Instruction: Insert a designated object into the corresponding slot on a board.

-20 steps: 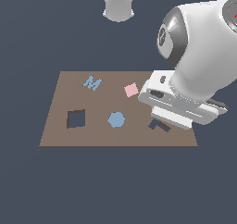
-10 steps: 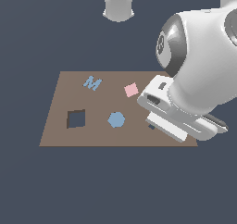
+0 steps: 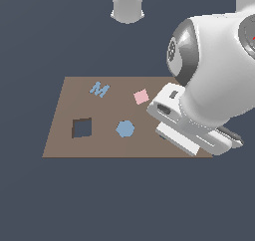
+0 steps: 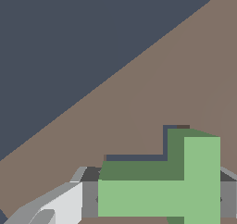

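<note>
green T-block [image 4: 185, 190] | between fingers [image 4: 65, 204]; over dark slot [image 4: 139, 157] | brown board [image 3: 64, 115] flat

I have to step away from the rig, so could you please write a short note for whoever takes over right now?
Gripper: shut on the green T-block, a finger showing beside it.
Block: low over the brown board, with a dark edge of the T-slot showing just beyond it. The exterior view hides both behind the arm.
Done: block grasped and brought to the slot.
Left: confirm seating, release, retreat.
</note>
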### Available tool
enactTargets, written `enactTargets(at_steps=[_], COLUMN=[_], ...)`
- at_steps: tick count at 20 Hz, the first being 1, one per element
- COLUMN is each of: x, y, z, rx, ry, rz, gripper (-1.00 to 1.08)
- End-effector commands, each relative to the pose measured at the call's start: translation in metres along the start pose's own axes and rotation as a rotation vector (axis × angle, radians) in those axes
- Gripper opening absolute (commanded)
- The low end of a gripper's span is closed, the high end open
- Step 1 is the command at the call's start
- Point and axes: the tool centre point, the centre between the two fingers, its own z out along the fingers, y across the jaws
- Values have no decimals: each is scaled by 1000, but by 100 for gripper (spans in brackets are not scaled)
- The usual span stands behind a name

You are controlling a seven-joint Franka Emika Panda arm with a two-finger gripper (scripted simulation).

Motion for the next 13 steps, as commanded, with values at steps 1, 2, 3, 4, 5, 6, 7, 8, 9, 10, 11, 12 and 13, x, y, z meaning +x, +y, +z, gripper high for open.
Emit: enactTargets(at_steps=[1, 2, 3, 4, 5, 6, 7, 8, 9, 10, 11, 12, 13], x=[0, 0, 0, 0, 0, 0, 0, 0, 0, 0, 0, 0, 0], y=[0, 0, 0, 0, 0, 0, 0, 0, 0, 0, 0, 0, 0], z=[5, 6, 7, 7, 7, 7, 7, 7, 7, 7, 7, 7, 7], rx=[-1, -1, -1, -1, -1, -1, -1, -1, -1, -1, -1, -1, -1], ry=[-1, -1, -1, -1, -1, -1, -1, -1, -1, -1, -1, -1, -1], rz=[3, 4, 4, 4, 4, 4, 4, 4, 4, 4, 4, 4, 4], gripper=[-100, -100, -100, 100, 100, 100, 100, 100, 100, 100, 100, 100, 100])
